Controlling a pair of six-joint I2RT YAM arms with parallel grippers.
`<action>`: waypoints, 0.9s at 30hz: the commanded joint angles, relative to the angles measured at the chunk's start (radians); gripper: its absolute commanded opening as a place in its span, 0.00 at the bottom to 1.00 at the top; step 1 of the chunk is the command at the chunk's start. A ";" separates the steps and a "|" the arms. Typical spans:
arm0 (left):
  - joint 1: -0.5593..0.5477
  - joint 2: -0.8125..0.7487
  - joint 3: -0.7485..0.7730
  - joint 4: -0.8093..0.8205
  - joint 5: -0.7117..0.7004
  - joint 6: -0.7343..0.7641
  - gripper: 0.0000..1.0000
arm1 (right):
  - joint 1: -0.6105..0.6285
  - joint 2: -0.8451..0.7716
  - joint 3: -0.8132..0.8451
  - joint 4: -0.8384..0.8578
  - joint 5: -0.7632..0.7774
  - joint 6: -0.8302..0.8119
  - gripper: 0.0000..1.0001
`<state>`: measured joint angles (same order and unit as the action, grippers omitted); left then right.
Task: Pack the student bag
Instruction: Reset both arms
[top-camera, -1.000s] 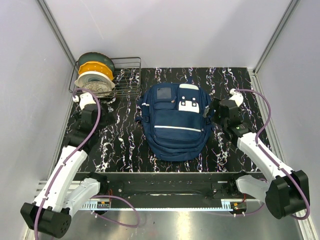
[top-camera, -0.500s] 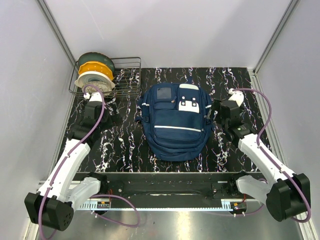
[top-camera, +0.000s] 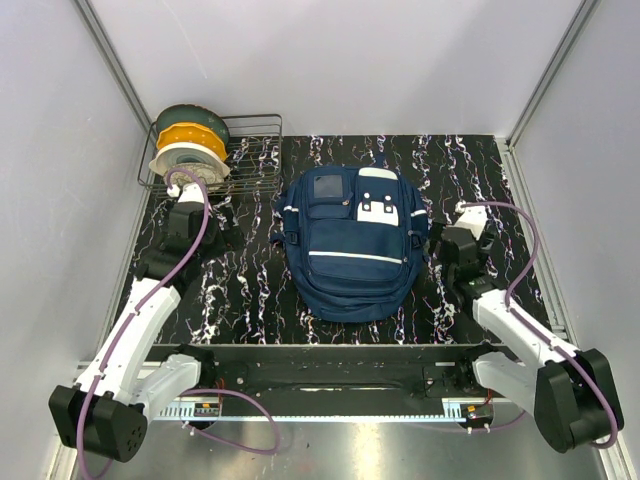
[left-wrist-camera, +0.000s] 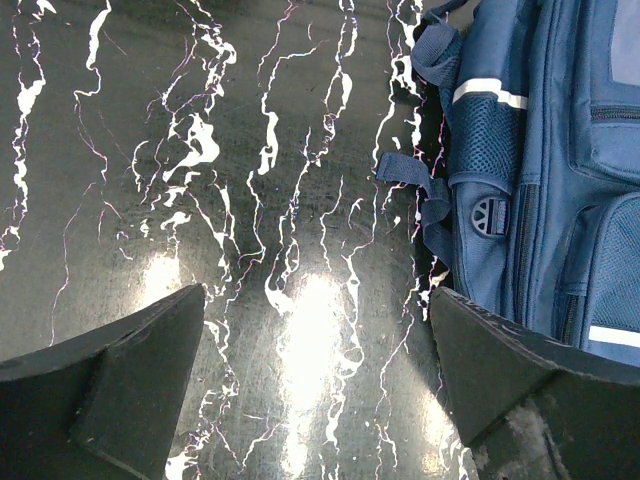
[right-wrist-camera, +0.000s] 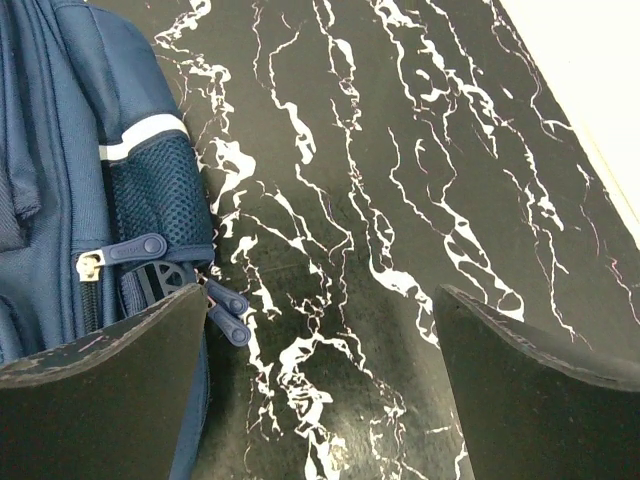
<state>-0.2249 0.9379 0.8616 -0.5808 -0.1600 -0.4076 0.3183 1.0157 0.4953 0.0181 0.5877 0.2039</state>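
Navy fabric student bag (top-camera: 352, 244), white-striped

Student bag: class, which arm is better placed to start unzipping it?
Right, probably: the right pincer, open, hangs beside the student bag with zipper pulls close by; the left pincer faces only straps.

You're looking at a navy student bag (top-camera: 352, 262): white stripes across it, white patches, a grey square patch, navy mesh on the sides. Your table (top-camera: 245, 285) is black with white marble veins. Dishes stand in the rack: green, orange, cream.
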 joint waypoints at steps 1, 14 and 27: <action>0.004 -0.002 -0.004 0.042 0.010 0.016 0.99 | -0.010 0.018 -0.076 0.348 0.046 -0.109 1.00; 0.004 -0.027 -0.021 0.058 -0.026 0.021 0.99 | -0.284 0.161 -0.093 0.563 -0.122 -0.057 1.00; 0.004 -0.067 -0.042 0.082 -0.056 0.006 0.99 | -0.378 0.279 -0.081 0.608 -0.255 -0.072 1.00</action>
<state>-0.2249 0.9047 0.8272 -0.5636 -0.1780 -0.3992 -0.0513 1.2598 0.3965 0.5655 0.3862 0.1455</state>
